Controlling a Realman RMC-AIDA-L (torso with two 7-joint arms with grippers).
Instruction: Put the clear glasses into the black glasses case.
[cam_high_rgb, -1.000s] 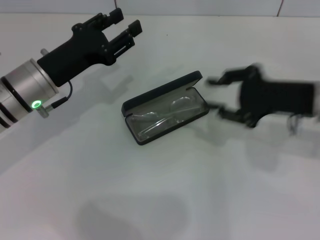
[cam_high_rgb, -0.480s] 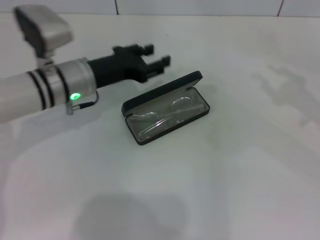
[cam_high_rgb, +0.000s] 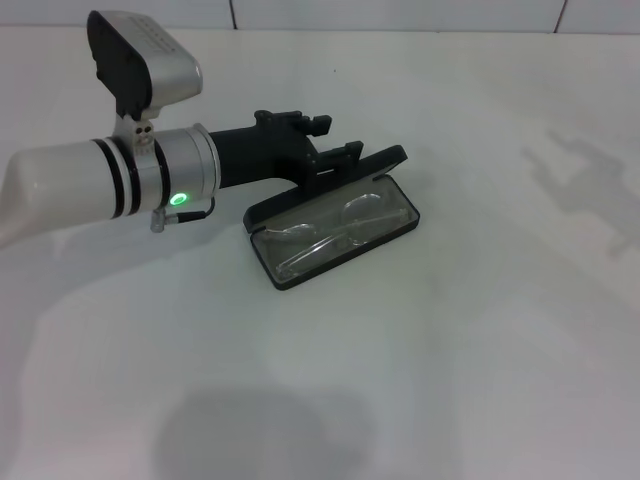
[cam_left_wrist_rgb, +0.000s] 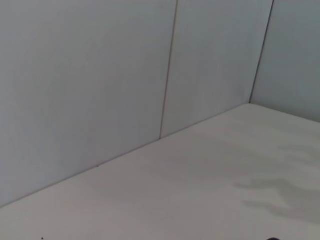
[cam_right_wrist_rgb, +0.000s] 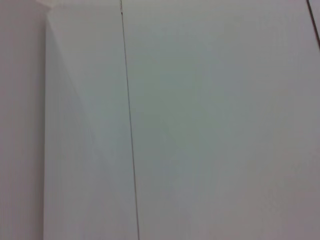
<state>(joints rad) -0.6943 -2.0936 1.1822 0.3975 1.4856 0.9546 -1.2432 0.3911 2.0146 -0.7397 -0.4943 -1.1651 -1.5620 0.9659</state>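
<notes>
left gripper (cam_high_rgb: 338, 138) hides part of the black glasses case (cam_high_rgb: 300, 275) lid; contact perhaps unclear.

- Matte black two-fingered left gripper (cam_high_rgb: 333, 137): blocky angular housing with squared, stepped fingertips.
- Behind the gripper, a brushed silver cylindrical wrist collar (cam_high_rgb: 185, 172) with a lit green round indicator (cam_high_rgb: 179, 199).
- Two narrow black rings (cam_high_rgb: 124, 179) encircle the arm behind the collar.
- Glossy white rounded arm casing (cam_high_rgb: 55, 190) beyond the rings.
- Silver box-shaped camera module with black face (cam_high_rgb: 140, 62), bracket-mounted above the collar.
</notes>
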